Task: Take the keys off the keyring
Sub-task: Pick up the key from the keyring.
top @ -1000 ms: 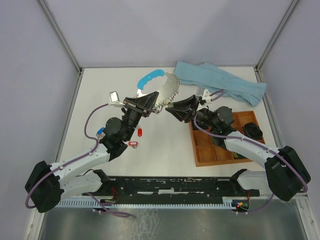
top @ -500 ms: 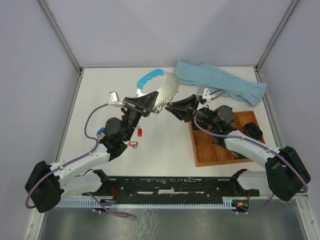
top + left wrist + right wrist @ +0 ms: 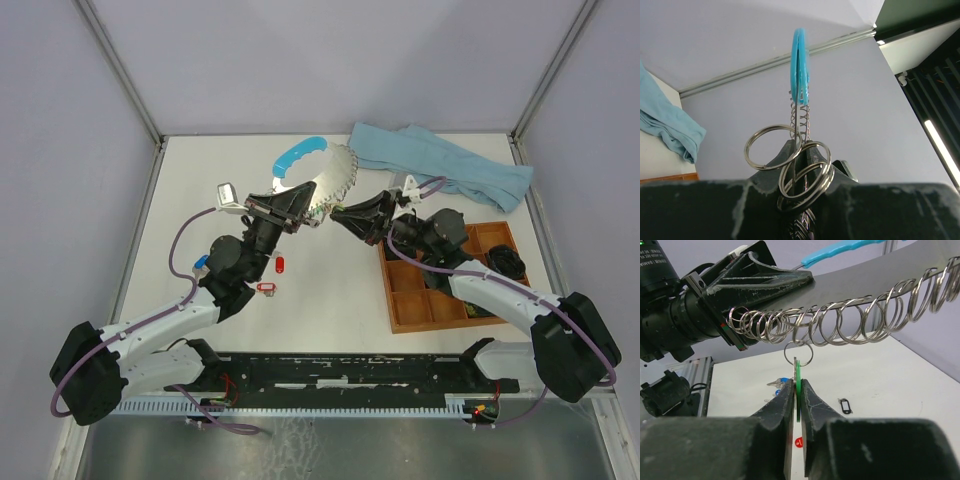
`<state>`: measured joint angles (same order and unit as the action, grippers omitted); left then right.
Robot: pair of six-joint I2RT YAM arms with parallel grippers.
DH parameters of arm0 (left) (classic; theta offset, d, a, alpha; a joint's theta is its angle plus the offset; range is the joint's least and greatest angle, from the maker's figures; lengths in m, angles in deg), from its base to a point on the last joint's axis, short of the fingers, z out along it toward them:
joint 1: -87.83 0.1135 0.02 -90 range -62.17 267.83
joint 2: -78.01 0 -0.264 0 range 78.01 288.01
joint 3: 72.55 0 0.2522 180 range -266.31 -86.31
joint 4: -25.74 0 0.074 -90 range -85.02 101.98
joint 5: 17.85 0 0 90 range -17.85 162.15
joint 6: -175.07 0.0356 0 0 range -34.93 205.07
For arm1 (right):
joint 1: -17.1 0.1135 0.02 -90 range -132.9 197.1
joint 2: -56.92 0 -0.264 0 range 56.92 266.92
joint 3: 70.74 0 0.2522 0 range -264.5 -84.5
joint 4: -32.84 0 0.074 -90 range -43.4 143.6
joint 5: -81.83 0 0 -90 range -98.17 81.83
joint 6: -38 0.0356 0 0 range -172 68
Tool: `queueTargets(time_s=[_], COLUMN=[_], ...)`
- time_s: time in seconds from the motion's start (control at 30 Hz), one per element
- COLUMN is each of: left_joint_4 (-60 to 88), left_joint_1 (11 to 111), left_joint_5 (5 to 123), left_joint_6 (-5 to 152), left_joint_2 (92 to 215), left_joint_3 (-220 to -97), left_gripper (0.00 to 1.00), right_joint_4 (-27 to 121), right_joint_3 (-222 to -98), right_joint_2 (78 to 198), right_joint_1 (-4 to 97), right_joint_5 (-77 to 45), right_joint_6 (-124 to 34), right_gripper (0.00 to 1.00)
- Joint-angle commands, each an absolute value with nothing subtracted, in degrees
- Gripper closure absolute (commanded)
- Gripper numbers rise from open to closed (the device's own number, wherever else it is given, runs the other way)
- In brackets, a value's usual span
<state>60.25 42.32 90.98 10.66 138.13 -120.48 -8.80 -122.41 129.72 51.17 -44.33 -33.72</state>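
The keyring [image 3: 322, 172] is held up over the table, its light-blue arc [image 3: 300, 154] at the far end and its silvery side strung with several split rings [image 3: 840, 325]. My left gripper [image 3: 303, 212] is shut on the keyring's near end; in the left wrist view the blue arc [image 3: 800, 65] rises above my fingertips [image 3: 790, 155]. My right gripper [image 3: 797, 385] is shut on a green key tag [image 3: 797, 390] that hangs by a small ring from the keyring. From above, the right gripper [image 3: 338, 213] sits just right of the left one.
Loose keys lie on the table: red-tagged ones [image 3: 279, 265] [image 3: 266, 288] and a blue-tagged one [image 3: 780, 382]. A small black tag frame [image 3: 844, 405] lies nearby. A wooden tray [image 3: 388, 290] with black coiled cable [image 3: 507, 262] stands at right, and a blue cloth [image 3: 440, 160] lies behind.
My right gripper has closed its fingers onto the green tag. The left gripper and the keyring have hardly moved.
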Motion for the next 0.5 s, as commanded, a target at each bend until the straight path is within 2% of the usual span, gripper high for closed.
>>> queueTargets(time_s=[0.0,0.1,0.3,0.47], left_joint_4=[65.5,65.8,67.1,67.1], left_joint_1=[42.0,42.0,42.9,43.9], left_joint_5=[93.1,95.3,101.9,107.2], left_joint_6=[8.5,8.3,5.5,0.5], left_joint_2=[137.2,136.4,134.0,132.9], left_joint_3=[-120.9,-119.6,-113.4,-107.6], left_gripper=[0.97,0.97,0.97,0.97], right_joint_4=[-9.0,-3.4,43.4,68.0], right_joint_3=[-125.9,-128.0,-141.8,-150.7], right_joint_2=[128.0,126.9,125.0,124.5], right_joint_1=[50.9,50.2,49.8,49.9], right_joint_5=[-46.9,-49.3,-52.4,-49.1], right_joint_6=[-32.2,-32.8,-53.3,-69.0], right_gripper=[0.93,0.99,0.99,0.99])
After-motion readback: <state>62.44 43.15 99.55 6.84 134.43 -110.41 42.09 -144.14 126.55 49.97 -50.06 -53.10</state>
